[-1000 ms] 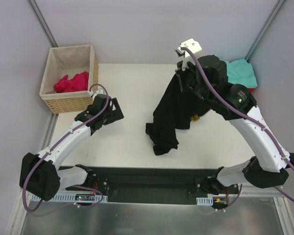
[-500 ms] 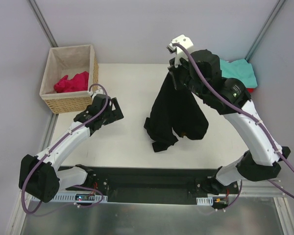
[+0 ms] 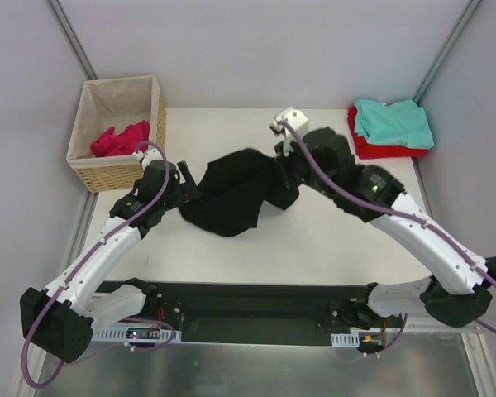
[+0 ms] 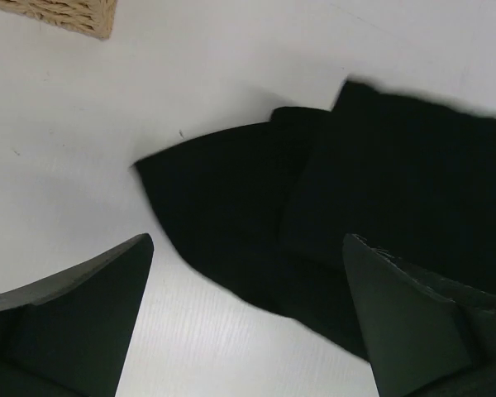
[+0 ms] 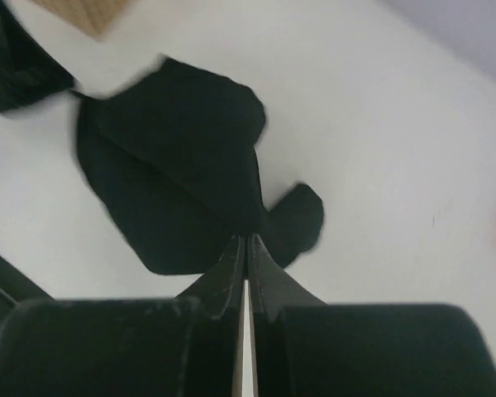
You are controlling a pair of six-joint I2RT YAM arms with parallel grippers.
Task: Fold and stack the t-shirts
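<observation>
The large black t-shirt (image 3: 231, 194) hangs bunched low over the middle of the table. My right gripper (image 3: 283, 168) is shut on its right end; in the right wrist view the jaws (image 5: 246, 241) pinch the cloth (image 5: 174, 157). My left gripper (image 3: 184, 188) is open at the shirt's left edge. In the left wrist view its fingers (image 4: 83, 314) straddle bare table, with the black shirt (image 4: 355, 198) just ahead and under the right finger. The teal t-shirt (image 3: 394, 122) lies folded on the red t-shirt (image 3: 379, 150) at the back right. The magenta-pink t-shirt (image 3: 120, 138) lies in the basket.
The wicker basket (image 3: 116, 172) stands at the back left, close behind the left arm; its corner shows in the left wrist view (image 4: 74, 12). The table's (image 3: 331, 240) front edge meets the black arm-base rail. Grey walls close in both sides.
My right gripper has swung left and down with the black shirt, which went from hanging tall to low and spread leftward. My left gripper has barely moved.
</observation>
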